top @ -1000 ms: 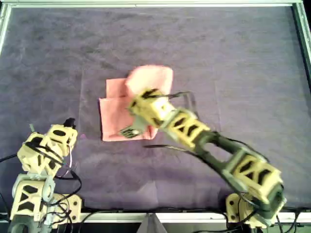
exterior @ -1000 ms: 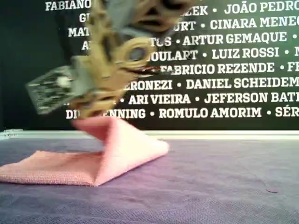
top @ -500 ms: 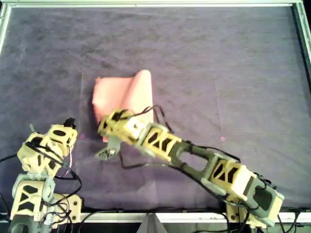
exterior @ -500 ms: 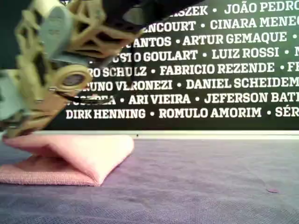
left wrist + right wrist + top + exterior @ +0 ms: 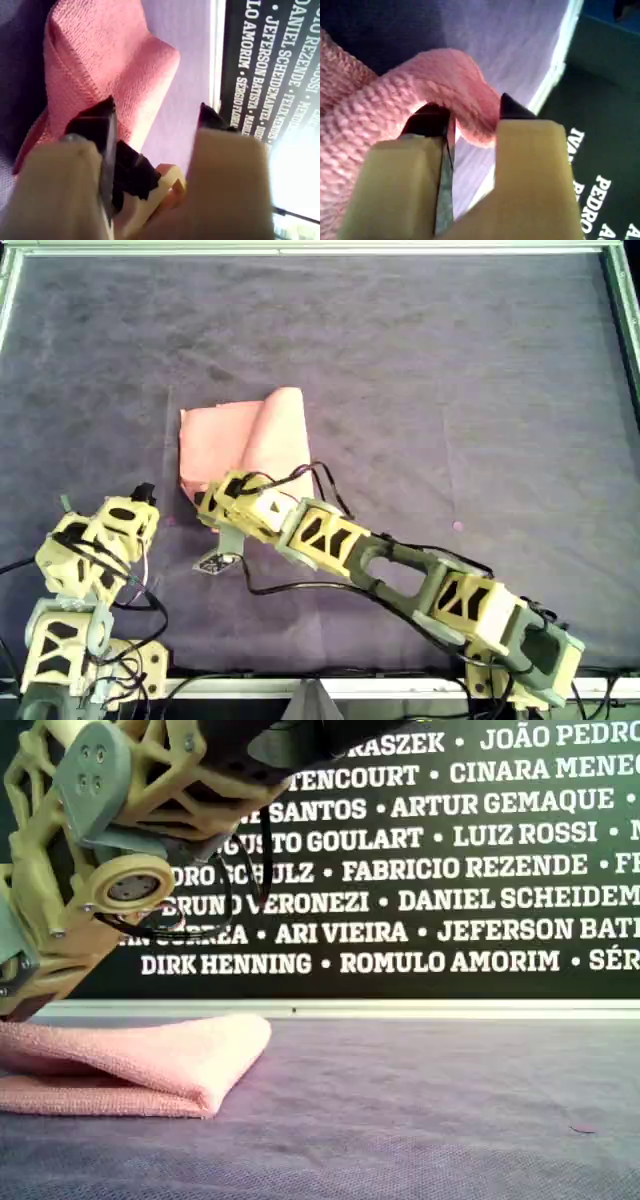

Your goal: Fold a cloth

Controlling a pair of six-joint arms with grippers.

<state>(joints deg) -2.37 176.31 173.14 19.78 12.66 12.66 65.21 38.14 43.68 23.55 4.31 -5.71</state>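
The salmon-pink cloth (image 5: 245,440) lies left of centre on the mat, folded over with a rounded roll along its right side in the overhead view. In the exterior view it (image 5: 150,1060) is a low folded stack at the left. My second gripper (image 5: 208,502) sits at the cloth's near left edge; in the second wrist view (image 5: 470,112) a thick fold of cloth (image 5: 380,100) sits between its jaws, which are shut on it. My first gripper (image 5: 140,495) is parked at the near left, open and empty (image 5: 155,112), facing the cloth (image 5: 100,60) from a short way off.
The dark purple mat (image 5: 450,390) covers the table inside a pale metal frame (image 5: 300,248). The second arm (image 5: 400,575) stretches from the near right corner across the mat. A black banner with white names (image 5: 450,870) stands behind the far edge.
My second gripper has moved left and toward the near edge, carrying the cloth's lifted flap over. The flap has dropped from a raised tent to a low fold. The first arm has not moved.
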